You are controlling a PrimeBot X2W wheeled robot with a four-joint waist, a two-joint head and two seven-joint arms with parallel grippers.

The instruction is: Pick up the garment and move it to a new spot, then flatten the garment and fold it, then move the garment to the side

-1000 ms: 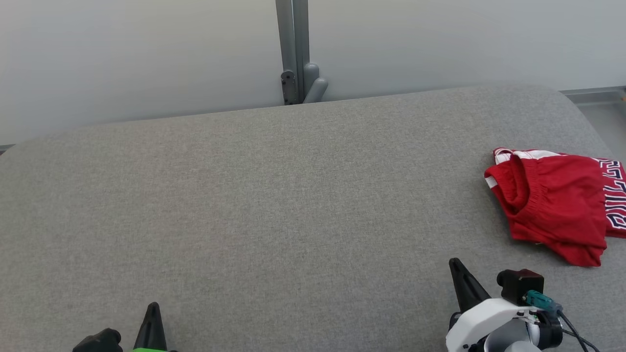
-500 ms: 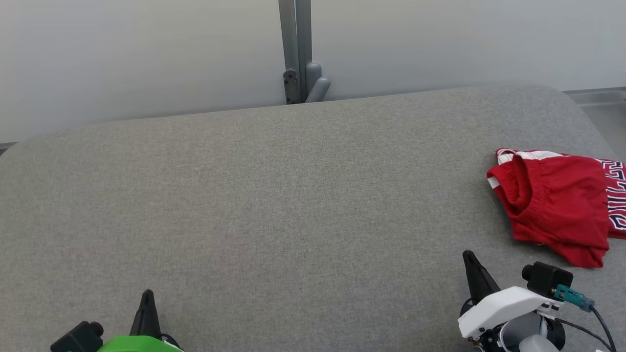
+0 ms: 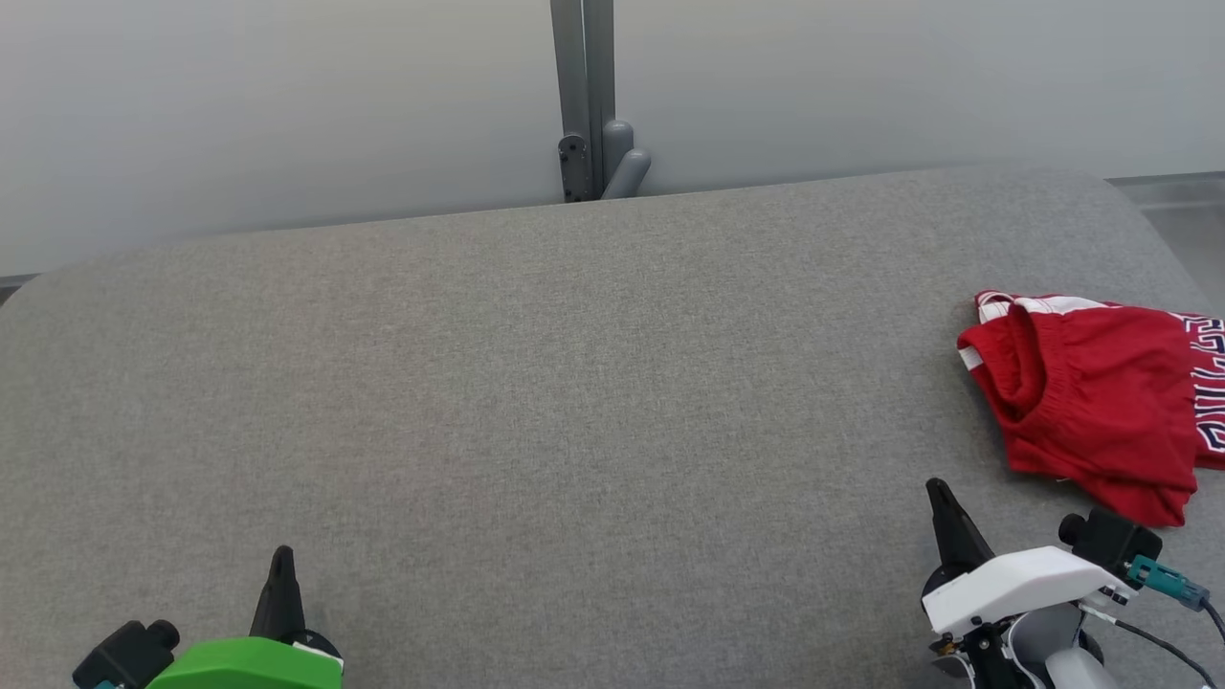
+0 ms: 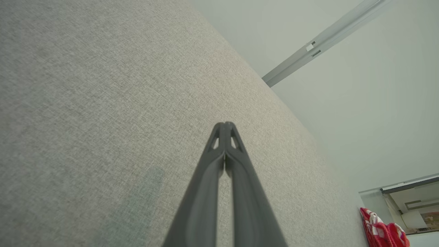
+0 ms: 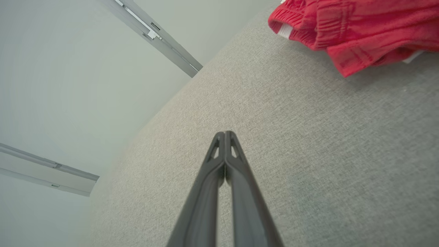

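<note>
The red garment (image 3: 1086,402) is lying folded in a bundle, its waistband turned over, at the right side of the grey padded table (image 3: 536,383). The right gripper (image 3: 938,490) is pointing up the table near the garment's closest corner, fingers clenched together on nothing. The left gripper (image 3: 281,560) is sitting well apart, likewise clenched and empty. The folding and the move to the side seem done. Next, both arms need only draw back to rest, fingers shut, leaving the cloth alone.

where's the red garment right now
In the head view, the garment lies folded at the right edge of the grey table. It is just ahead and right of the right gripper, not touching it.
</note>
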